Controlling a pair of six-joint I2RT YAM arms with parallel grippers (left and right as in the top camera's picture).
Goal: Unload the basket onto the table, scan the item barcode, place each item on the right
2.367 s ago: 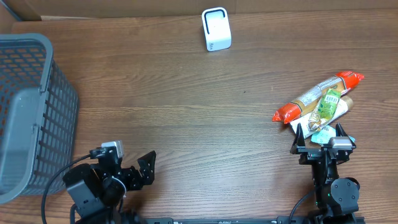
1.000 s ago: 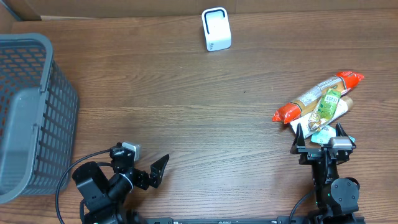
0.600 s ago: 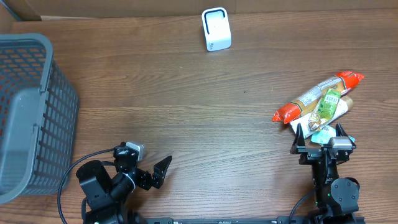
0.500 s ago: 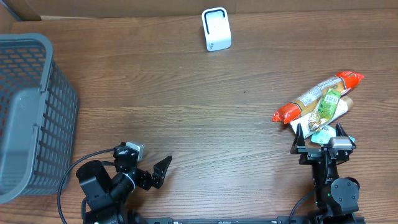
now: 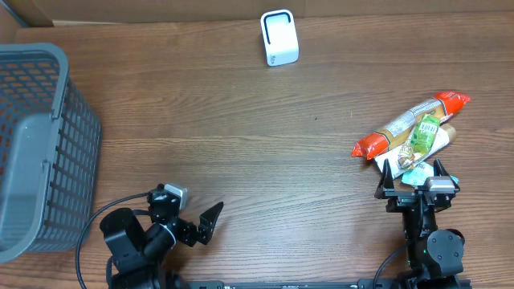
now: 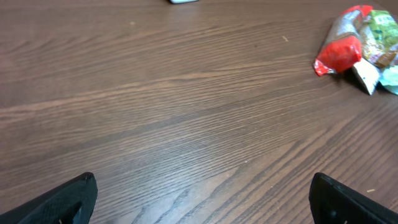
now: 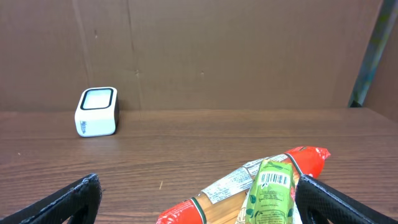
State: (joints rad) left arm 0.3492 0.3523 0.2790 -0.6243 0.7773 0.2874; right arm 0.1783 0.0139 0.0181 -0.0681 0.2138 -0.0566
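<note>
Your left gripper (image 5: 199, 227) hangs wide open and empty over the brown wooden table (image 5: 241, 136), near its front edge. Your right gripper (image 5: 412, 181) is also spread and holds nothing, at the near end of the packet pile. There a green pouch (image 7: 270, 186) shows its barcode, resting on a long clear red-ended packet (image 5: 409, 120). The small white box scanner (image 5: 279, 37) stands well apart at the far edge. The grey plastic mesh basket (image 5: 32, 144) sits far left.

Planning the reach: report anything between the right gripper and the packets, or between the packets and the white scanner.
Nothing visible. The open right gripper sits at the edge of the packets; bare table runs to the scanner.
</note>
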